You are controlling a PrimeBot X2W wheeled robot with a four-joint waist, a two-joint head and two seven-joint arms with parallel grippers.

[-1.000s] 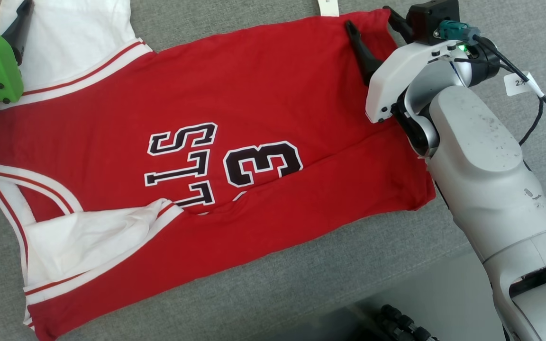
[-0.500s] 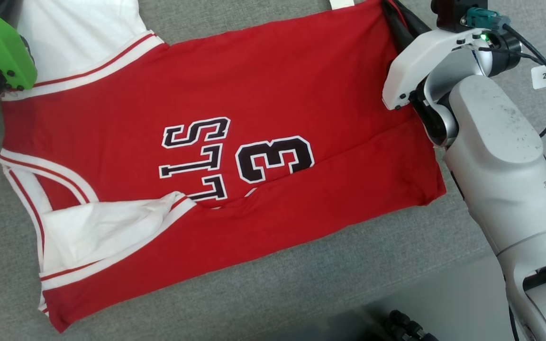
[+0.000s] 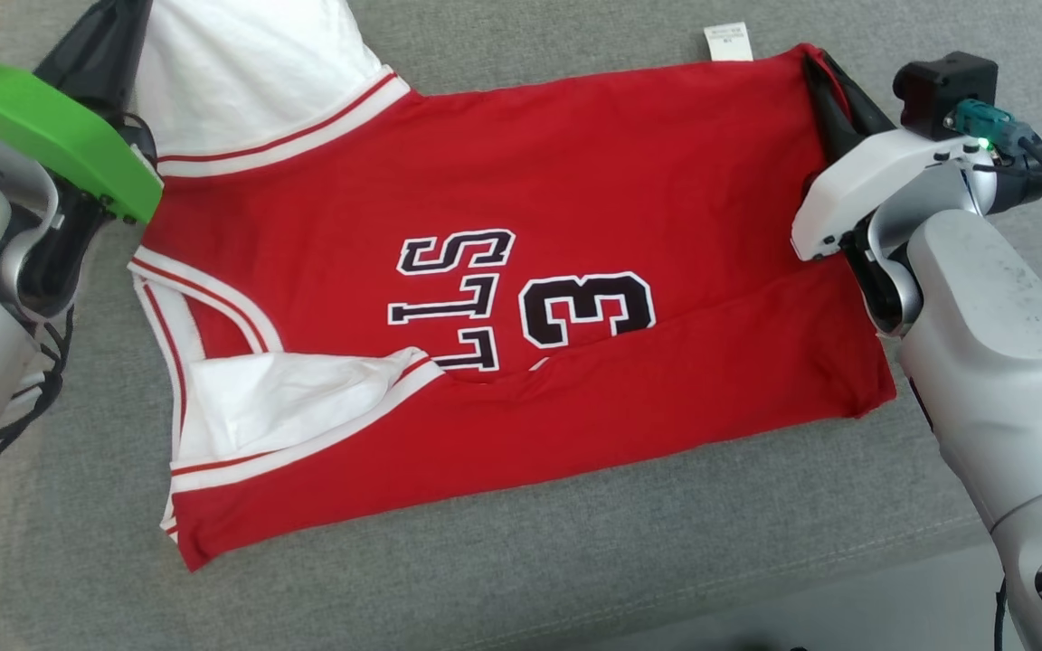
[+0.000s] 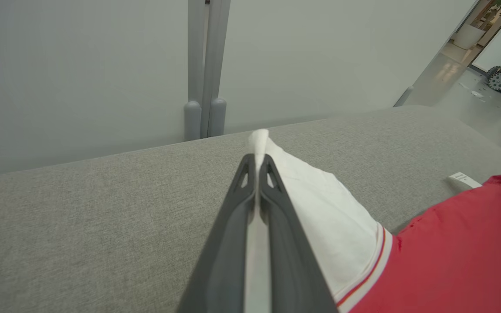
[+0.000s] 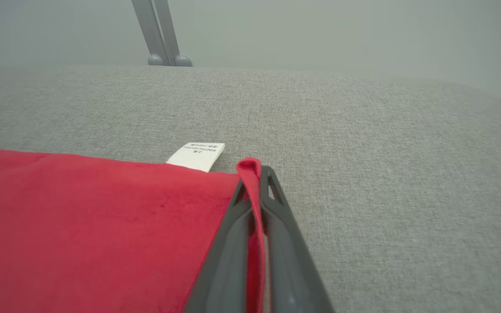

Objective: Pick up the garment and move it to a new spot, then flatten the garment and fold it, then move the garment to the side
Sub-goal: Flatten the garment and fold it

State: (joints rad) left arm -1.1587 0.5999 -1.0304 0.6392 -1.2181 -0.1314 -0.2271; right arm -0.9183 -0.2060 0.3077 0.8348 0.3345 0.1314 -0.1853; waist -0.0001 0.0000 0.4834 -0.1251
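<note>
We've got our left gripper [image 4: 257,161] pinched shut on the jersey [image 3: 575,181], at its white corner. Our right gripper [image 5: 258,174] clamps the red hem.

One red basketball jersey [image 3: 575,199] (a single 3 printed on it), one white care label [image 3: 726,42], one left tool [image 4: 257,163], one right tool [image 5: 257,174], two grey posts [image 4: 195,65].

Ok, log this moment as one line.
jersey: spread on grey cushion | left gripper: shut on its white shoulder | right gripper: shut on its red hem corner
</note>
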